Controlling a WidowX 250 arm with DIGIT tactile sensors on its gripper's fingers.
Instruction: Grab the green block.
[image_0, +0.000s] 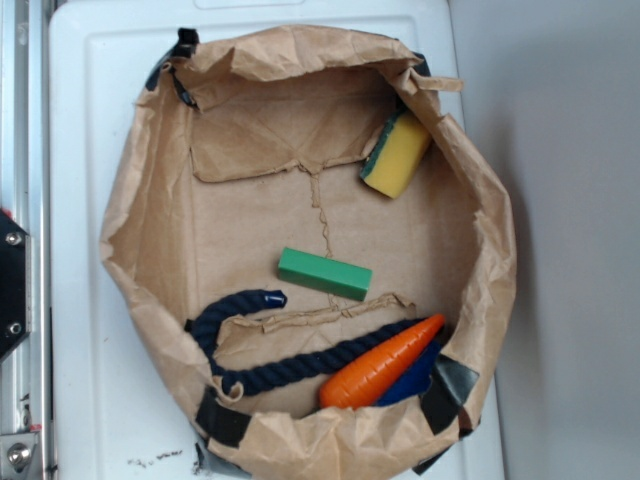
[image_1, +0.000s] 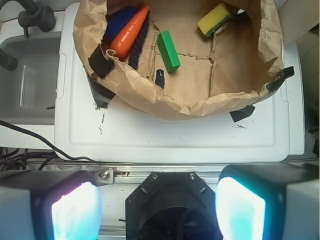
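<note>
Paper bag, cut low and rolled open into a shallow basin, holds everything I have to work with; black tape at the rim seems to pin it to the white tabletop so it won't slide under a push. The green block lies flat near the middle of the bag floor, clear of the walls and touching nothing, which leaves room on both long sides for the fingers.

A dark blue rope curls just below the block in the exterior view, with the orange carrot lying across its far end against the bag wall. The yellow sponge leans up against the opposite wall, well apart from the block, green scouring layer facing the open inside of the bag.

From the wrist view, the gripper sits back outside the bag, over the table's near edge, with its two pads spread wide and nothing between them. The block appears ahead of it, beyond the bag's near wall. The pads are washed out by glare, so I cannot judge their exact tilt.

I judge the reach has not begun: I would need to carry the arm over the rim, line the fingers across the block's narrow width, and descend without snagging the crumpled paper or the rope's loose end.
</note>
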